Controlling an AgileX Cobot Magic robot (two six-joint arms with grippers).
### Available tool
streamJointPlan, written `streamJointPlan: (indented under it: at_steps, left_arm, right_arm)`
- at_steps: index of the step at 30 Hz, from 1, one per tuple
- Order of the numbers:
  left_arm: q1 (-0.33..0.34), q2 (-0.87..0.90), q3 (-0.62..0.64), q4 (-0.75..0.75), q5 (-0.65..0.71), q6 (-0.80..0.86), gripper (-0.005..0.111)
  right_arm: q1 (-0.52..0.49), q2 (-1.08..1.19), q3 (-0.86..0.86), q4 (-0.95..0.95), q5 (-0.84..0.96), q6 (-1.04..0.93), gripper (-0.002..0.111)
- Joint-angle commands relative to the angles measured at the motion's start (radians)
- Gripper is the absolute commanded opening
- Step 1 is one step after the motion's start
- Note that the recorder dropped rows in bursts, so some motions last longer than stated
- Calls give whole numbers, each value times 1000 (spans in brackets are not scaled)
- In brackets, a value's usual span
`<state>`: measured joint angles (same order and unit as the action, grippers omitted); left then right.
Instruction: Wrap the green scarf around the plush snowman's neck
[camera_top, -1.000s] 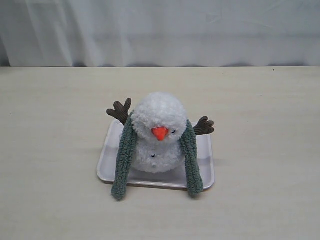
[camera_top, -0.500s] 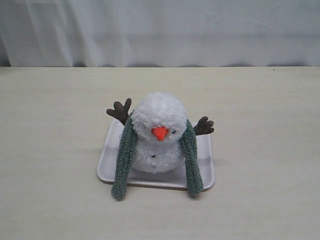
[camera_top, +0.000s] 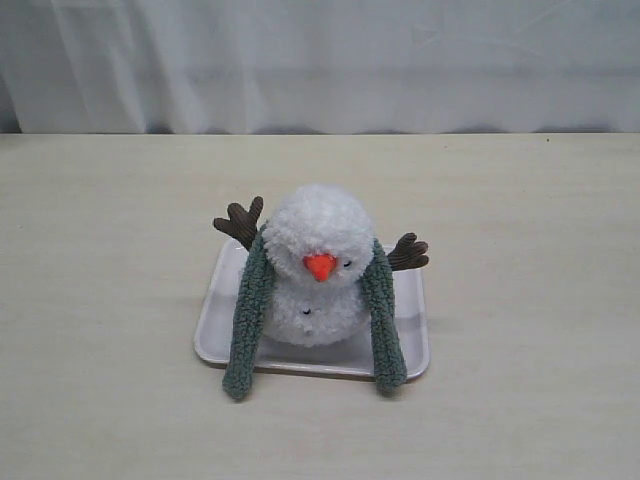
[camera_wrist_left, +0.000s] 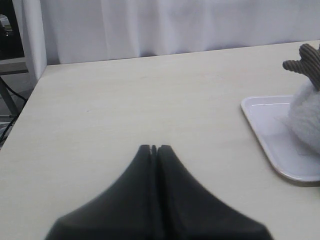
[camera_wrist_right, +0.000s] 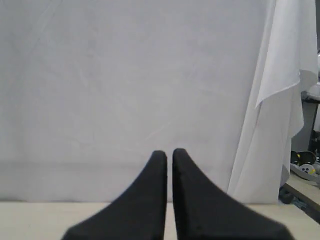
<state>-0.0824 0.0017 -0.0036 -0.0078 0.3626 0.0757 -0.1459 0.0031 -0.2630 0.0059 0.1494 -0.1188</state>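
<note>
So the green scarf is draped round the plush snowman, ends hanging over the white tray. Left pincer and right pincer are both closed, empty.

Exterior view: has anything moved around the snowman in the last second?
Nothing visibly changed. The green scarf stays draped on the plush snowman, both ends hanging down its front past the front edge of the white tray. No arm is in that view.

Open table all round tray with plush snowman
</note>
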Motion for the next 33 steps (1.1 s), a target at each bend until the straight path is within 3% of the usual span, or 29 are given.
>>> streamJointPlan:
  at_steps: [1,15,25,33]
  left_arm:
    - [2,-2,4,-1,-9,-2,0]
    - [2,-2,4,-1,-9,-2,0]
    - [2,-2,4,-1,-9,-2,0]
    - [2,-2,4,-1,-9,-2,0]
  right_arm:
    - [-2,-3,84,-15,-68,-26,4]
    - [19,-3,263,32,-227,43,4]
    - [22,-3,263,30,-87,32,4]
    - [94,-3,263,30,-41,30,4]
